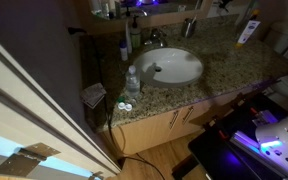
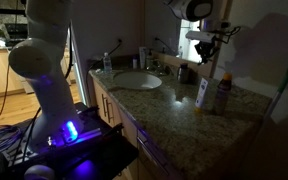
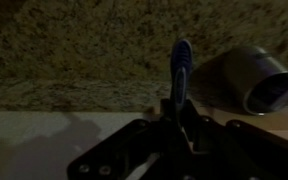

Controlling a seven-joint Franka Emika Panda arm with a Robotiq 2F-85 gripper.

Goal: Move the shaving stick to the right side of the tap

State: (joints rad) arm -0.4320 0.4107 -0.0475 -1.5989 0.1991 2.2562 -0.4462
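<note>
Blue shaving stick (image 3: pixel 181 60) clamped in hand (image 3: pixel 180 112), abv granite counter (image 3: pixel 74 50)

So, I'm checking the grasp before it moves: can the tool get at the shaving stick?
Likely yes: in the wrist view the blue shaving stick stands between the fingers of the tool, nothing blocking; the metal cup sits aside.

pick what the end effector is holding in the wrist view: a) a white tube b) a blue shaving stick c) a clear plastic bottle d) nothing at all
b, since the blue shaving stick stands up from between the fingers of the end effector, which are closed on its lower end, with the granite counter behind it.
</note>
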